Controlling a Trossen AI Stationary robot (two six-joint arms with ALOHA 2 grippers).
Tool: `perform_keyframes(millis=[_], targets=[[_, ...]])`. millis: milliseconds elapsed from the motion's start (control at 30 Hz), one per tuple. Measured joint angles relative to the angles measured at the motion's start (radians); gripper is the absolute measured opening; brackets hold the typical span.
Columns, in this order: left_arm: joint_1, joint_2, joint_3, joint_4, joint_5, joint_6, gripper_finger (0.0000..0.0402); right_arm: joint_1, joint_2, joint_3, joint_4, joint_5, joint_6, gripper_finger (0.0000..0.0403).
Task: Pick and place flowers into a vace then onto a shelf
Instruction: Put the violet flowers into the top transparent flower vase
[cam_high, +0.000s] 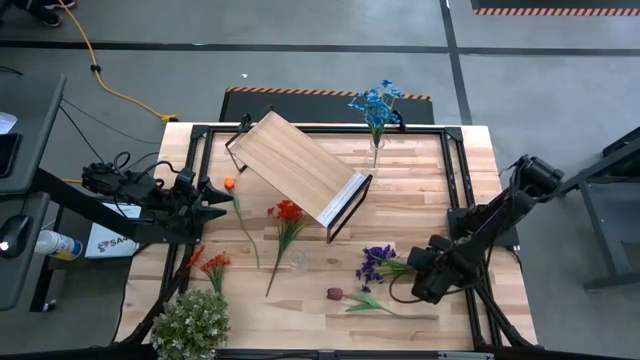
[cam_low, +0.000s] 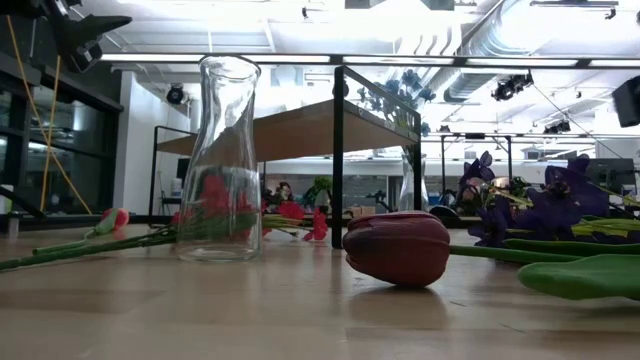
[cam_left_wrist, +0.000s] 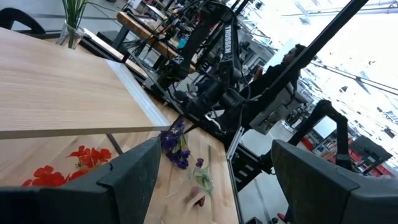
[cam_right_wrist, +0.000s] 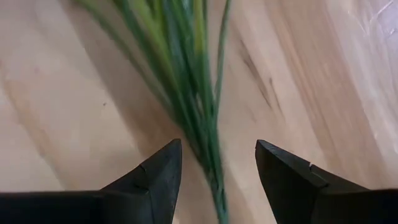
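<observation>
Flowers lie on the plank table: purple blooms (cam_high: 376, 262) with green stems (cam_right_wrist: 193, 81), a dark maroon tulip (cam_high: 335, 294), red blooms (cam_high: 288, 212), an orange-red bunch (cam_high: 208, 262) and one orange bloom (cam_high: 229, 184). An empty glass vase (cam_low: 220, 160) stands upright near the table's middle. The shelf (cam_high: 300, 170) stands slantwise at the far middle. My right gripper (cam_right_wrist: 217, 168) points down over the purple flower's stems, open, one finger on either side of them. My left gripper (cam_high: 215, 195) waits open and level at the table's left edge.
A second glass vase (cam_high: 376, 152) with blue flowers (cam_high: 376, 105) stands at the far edge, right of the shelf. A bushy pale-green leafy clump (cam_high: 190, 325) sits at the near left corner. Black frame rails run along the table's sides.
</observation>
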Motion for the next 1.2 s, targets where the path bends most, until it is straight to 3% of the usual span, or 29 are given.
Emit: perform_keyframes(millis=[400, 633, 900, 1200], targets=[[0.0, 0.0, 0.0, 0.0, 0.005, 0.0, 0.0337, -0.059, 0.02, 0.0, 0.033, -0.015, -0.079, 0.0184], [0.0, 0.0, 0.0, 0.0, 0.005, 0.0, 0.0337, -0.065, 0.02, 0.0, 0.049, -0.015, -0.074, 0.0125], [0.0, 0.0, 0.0, -0.001, 0.005, 0.0, 0.0337, -0.065, 0.02, 0.0, 0.046, -0.055, -0.06, 0.0018], [0.0, 0.0, 0.0, -0.001, 0.005, 0.0, 0.0337, -0.065, 0.019, 0.0, 0.023, -0.133, -0.012, 0.0009]])
